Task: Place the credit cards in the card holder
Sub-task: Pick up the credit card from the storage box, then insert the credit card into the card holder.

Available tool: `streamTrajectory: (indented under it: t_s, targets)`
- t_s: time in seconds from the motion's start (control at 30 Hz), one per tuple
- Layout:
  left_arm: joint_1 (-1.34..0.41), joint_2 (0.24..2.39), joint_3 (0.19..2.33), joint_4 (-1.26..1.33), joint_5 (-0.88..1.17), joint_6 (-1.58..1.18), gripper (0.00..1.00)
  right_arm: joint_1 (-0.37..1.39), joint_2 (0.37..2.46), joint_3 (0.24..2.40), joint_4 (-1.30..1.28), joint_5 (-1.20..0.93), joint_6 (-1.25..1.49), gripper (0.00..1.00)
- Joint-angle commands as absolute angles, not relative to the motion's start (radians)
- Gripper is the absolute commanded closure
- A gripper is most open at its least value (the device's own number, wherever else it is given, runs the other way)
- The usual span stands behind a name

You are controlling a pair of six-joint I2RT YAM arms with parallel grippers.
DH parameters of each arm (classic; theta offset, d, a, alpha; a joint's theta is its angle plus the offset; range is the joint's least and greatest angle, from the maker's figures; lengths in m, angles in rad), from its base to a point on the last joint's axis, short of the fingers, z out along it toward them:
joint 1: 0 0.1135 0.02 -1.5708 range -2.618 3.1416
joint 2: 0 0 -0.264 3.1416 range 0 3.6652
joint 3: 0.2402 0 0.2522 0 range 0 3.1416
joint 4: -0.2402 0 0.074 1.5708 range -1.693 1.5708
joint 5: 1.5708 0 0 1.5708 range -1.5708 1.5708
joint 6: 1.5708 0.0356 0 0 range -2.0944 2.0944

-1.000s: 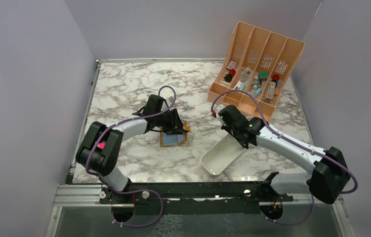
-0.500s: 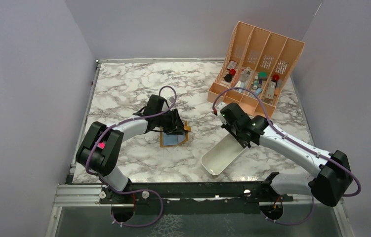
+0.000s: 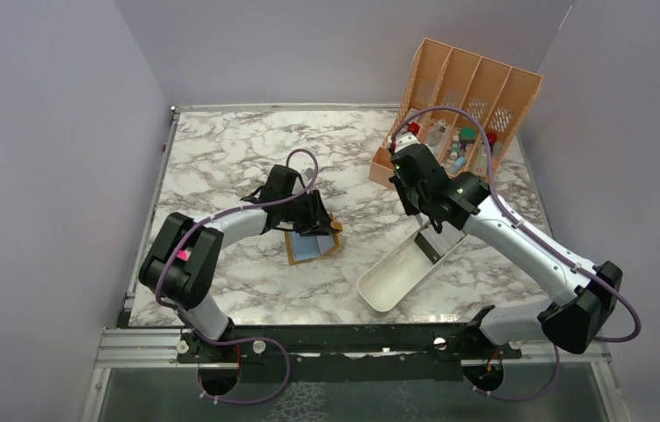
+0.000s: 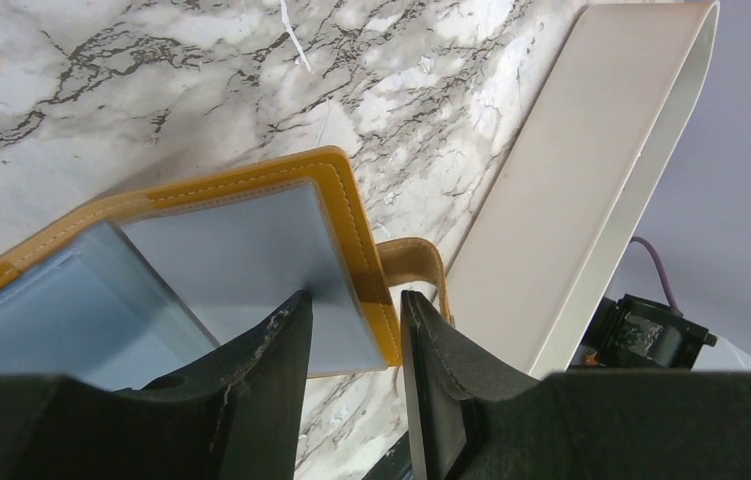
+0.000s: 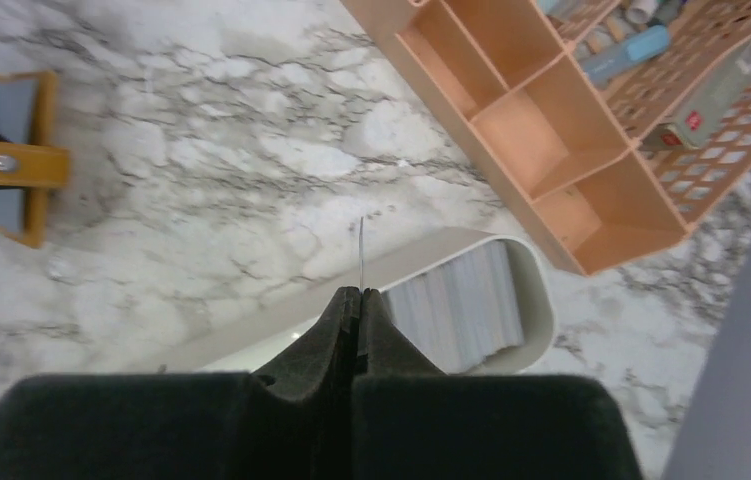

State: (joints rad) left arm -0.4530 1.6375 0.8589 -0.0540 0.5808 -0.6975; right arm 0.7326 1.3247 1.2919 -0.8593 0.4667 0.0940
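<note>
On my left, the left claw (image 3: 315, 227) hangs low over the card holder (image 3: 313, 247), which lies unfolded on the marble counter (image 3: 221, 149). From the left wrist camera I see the fingers (image 4: 271, 350) part-way apart and gripping nothing, with the holder's (image 4: 231, 250) orange edge showing in the gap. Its snap strap (image 4: 413, 262) sticks out toward 3 o'clock. At about 4 o'clock from the holder lies the white tray (image 3: 377, 294), its long side running toward 1 o'clock. The right wrist camera shows a stack of credit cards (image 5: 461, 310) lying inside it. Above the tray's far end, the right claw (image 3: 431, 229) is pinched tight on 1 credit card (image 3: 430, 249), which hangs clear of the tray. Seen edge-on, it is a thin line (image 5: 361, 245) past the fingertips. At 1 o'clock from this claw stands the peach organiser (image 3: 471, 92), holding small items.
</note>
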Motion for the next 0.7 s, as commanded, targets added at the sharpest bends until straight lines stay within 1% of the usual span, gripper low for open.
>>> streamTrajectory:
  t_s: [0.0, 0.17, 0.27, 0.43, 0.67]
  targets:
    - [-0.458, 1.646, 0.890, -0.056, 0.541, -0.703, 0.61, 0.730, 1.333, 1.335, -0.827, 0.291, 0.286, 0.99]
    - [-0.457, 1.665, 0.896, -0.067, 0.532, -0.704, 0.66, 0.732, 1.275, 1.252, -0.589, 0.078, 0.394, 0.99]
    - [-0.457, 1.670, 0.904, -0.076, 0.516, -0.701, 0.67, 0.735, 1.257, 1.188, -0.484, -0.027, 0.488, 0.99]
    - [-0.457, 1.682, 0.931, -0.099, 0.499, -0.695, 0.66, 0.736, 1.264, 1.115, -0.411, -0.078, 0.672, 0.99]
    - [-0.456, 1.685, 0.955, -0.115, 0.482, -0.702, 0.65, 0.747, 1.289, 0.992, -0.281, -0.151, 0.801, 0.99]
